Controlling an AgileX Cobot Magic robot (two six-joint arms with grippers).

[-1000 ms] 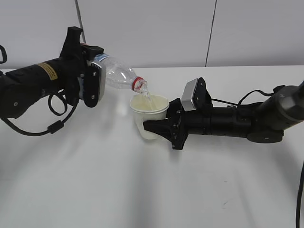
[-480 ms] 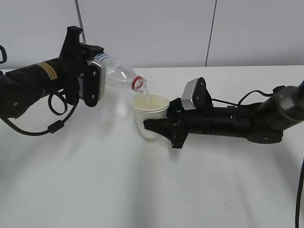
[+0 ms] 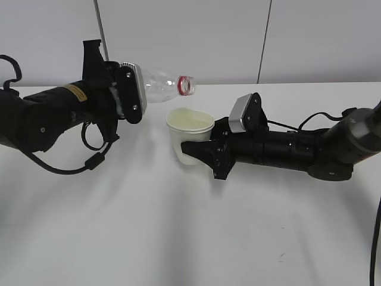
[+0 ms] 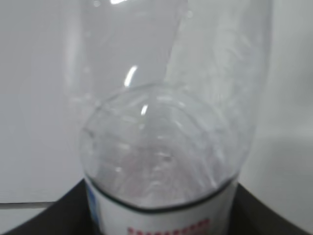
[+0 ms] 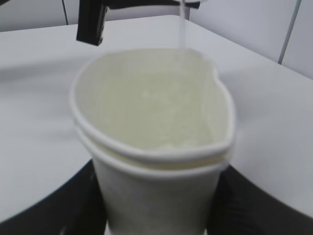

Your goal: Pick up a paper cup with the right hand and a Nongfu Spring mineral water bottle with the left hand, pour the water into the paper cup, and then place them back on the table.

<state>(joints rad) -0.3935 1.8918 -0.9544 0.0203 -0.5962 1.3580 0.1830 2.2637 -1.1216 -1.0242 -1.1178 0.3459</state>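
My left gripper (image 3: 130,95) is shut on the labelled body of the Nongfu Spring bottle (image 3: 159,87). It holds the bottle about level, with the red neck ring (image 3: 186,85) pointing right, above the cup. In the left wrist view the clear bottle (image 4: 166,147) fills the frame between the jaws of the left gripper (image 4: 159,218). My right gripper (image 3: 195,150) is shut on the white paper cup (image 3: 189,134) and holds it upright just above the table (image 3: 178,238). In the right wrist view the cup (image 5: 156,161) sits in the right gripper (image 5: 156,213), with water inside and a thin trickle (image 5: 182,29) falling in.
A grey wall with vertical seams stands behind the table's far edge (image 3: 297,83). The left arm's black cable loop (image 3: 89,161) hangs close to the tabletop. The right arm (image 3: 297,152) lies low over the table.
The bottle has swung up from its downward pouring tilt to about level. Its mouth has lifted off the cup's rim. The cup has barely moved.
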